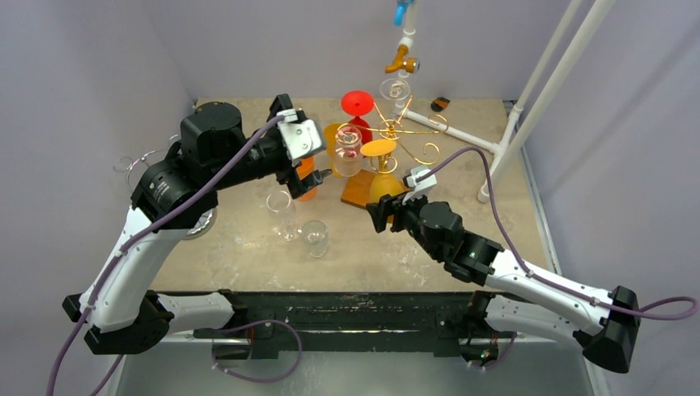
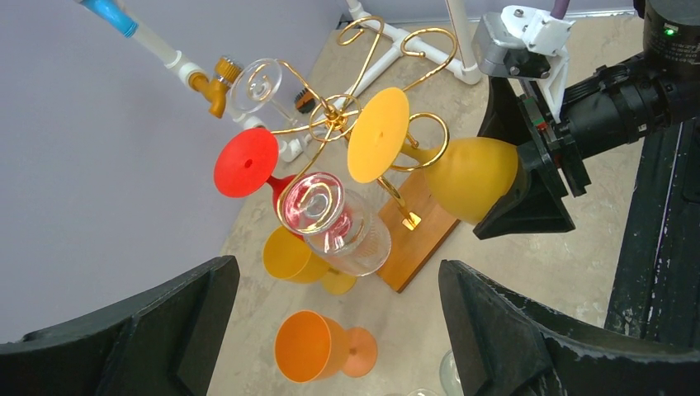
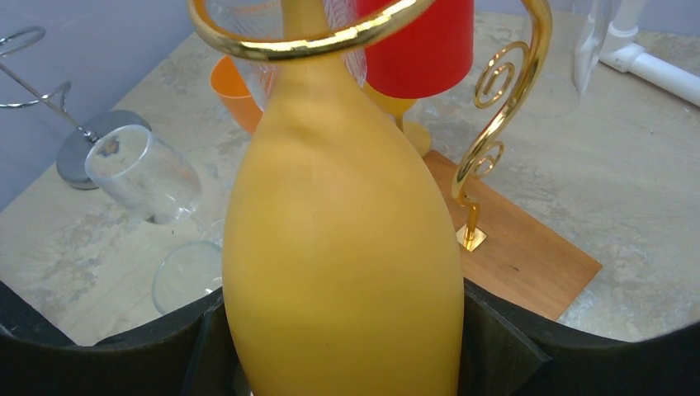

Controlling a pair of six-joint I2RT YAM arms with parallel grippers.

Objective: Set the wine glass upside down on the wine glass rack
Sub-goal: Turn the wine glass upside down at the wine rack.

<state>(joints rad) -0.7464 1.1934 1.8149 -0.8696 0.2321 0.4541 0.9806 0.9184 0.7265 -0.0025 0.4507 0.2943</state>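
Yellow wine glass (image 3: 342, 247) fills right wrist view, bowl pinched between fingers of right gripper (image 3: 345, 346). Glass inverted: bowl down, stem up through gold loop (image 3: 305, 41) of rack (image 3: 503, 91). Long axis near upright, running across gripper's pointing direction. Foot disc (image 2: 378, 132) above loop; seated or not, cannot tell. Right arm at rack's near-right side. Left gripper (image 2: 334, 330) spread, empty, off rack's left. No readable labels or writing.

The jaws grip a yellow glass (image 3: 342, 247) by its bowl, its stem rising through a gold rack (image 3: 281, 51) loop. Beyond them are a red glass (image 3: 429, 41) and, to the right, the wooden base (image 3: 528, 256). To the left a clear glass (image 3: 144, 173) tilts over the bench (image 3: 644, 206).
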